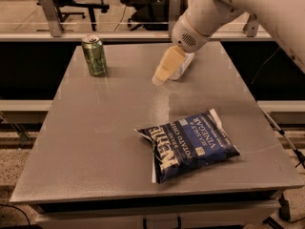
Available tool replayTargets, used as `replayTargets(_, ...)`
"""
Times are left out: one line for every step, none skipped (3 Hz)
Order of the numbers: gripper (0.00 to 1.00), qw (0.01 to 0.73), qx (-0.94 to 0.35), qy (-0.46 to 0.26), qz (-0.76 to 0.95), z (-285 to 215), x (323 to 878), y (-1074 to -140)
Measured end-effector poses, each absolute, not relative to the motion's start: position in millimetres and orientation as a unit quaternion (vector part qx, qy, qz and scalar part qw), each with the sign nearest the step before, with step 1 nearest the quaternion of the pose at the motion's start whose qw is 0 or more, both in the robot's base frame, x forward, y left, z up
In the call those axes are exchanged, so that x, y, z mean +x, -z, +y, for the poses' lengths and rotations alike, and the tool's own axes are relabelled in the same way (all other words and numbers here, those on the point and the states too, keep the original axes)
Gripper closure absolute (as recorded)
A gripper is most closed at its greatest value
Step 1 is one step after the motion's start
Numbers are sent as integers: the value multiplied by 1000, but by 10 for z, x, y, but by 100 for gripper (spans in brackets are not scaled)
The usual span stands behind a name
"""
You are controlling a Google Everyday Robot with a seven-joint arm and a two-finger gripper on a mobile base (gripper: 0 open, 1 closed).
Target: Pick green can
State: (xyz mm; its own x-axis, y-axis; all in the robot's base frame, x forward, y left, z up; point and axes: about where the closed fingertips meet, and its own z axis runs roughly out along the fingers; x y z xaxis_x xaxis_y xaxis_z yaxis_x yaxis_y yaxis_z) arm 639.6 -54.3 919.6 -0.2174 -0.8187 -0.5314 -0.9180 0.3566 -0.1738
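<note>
The green can [94, 55] stands upright at the far left of the grey table [105, 128]. It is olive green with a silver top and pale markings. My gripper [164, 68] hangs over the far middle of the table on a white arm that comes in from the upper right. It is to the right of the can and well apart from it. It holds nothing that I can see.
A clear plastic water bottle [183, 66] lies on its side right behind the gripper, partly hidden by it. A blue chip bag [190, 144] lies at the near right. A railing and office chairs stand behind the table.
</note>
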Motion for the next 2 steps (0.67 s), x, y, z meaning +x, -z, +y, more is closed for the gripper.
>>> replayTargets(0,299,-551,-111,772,-211,6653,-9179)
replayTargets(0,310,-543,-127,770,50,6855,-9174)
